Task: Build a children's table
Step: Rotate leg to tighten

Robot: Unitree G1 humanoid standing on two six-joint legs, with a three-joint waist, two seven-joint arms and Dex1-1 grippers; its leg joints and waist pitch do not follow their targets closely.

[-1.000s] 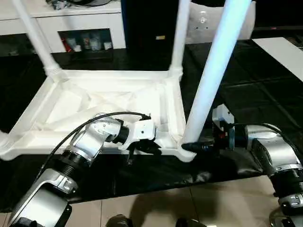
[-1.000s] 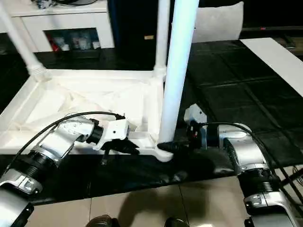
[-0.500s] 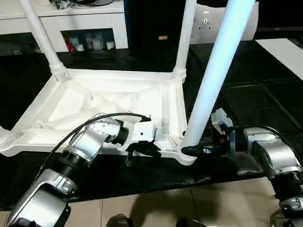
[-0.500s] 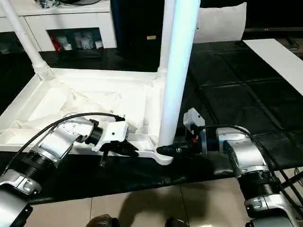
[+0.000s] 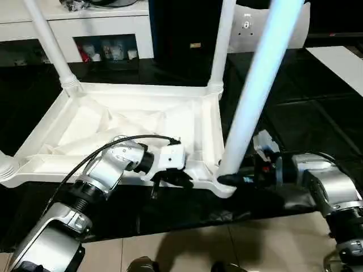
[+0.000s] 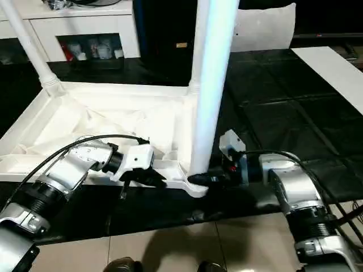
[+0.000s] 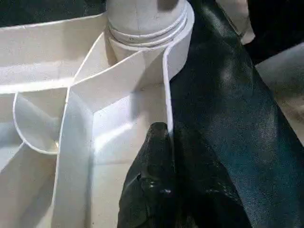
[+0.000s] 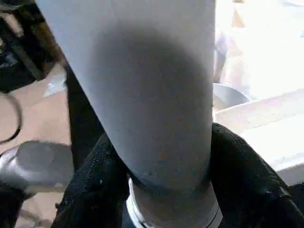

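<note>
The children's table is seen lying upside down on a black sheet spread over a work table, its ribbed underside facing up and its legs rising from the corner sockets. The left gripper is pinched together on the thin near rim of the tabletop, one black finger on each side of the wall, just beside the near right corner socket. The right gripper is set around the base of the near right leg, with a finger against each flank of the tube; a firm clamp on it is probable, though how tight it is cannot be told. The leg is seen leaning a little rather than standing straight, so a judgement can be made that it may not be fully seated: if it is pushed or turned at that lean, it could jam in the socket or spring out. The smooth round tube could also slip between the fingers, and the thin rim could be flexed or lost from the left pinch, so that the top would slide on the sheet. Behind the table, a white cabinet is seen, and small items too blurred to identify are kept in its glass-fronted compartment.
</note>
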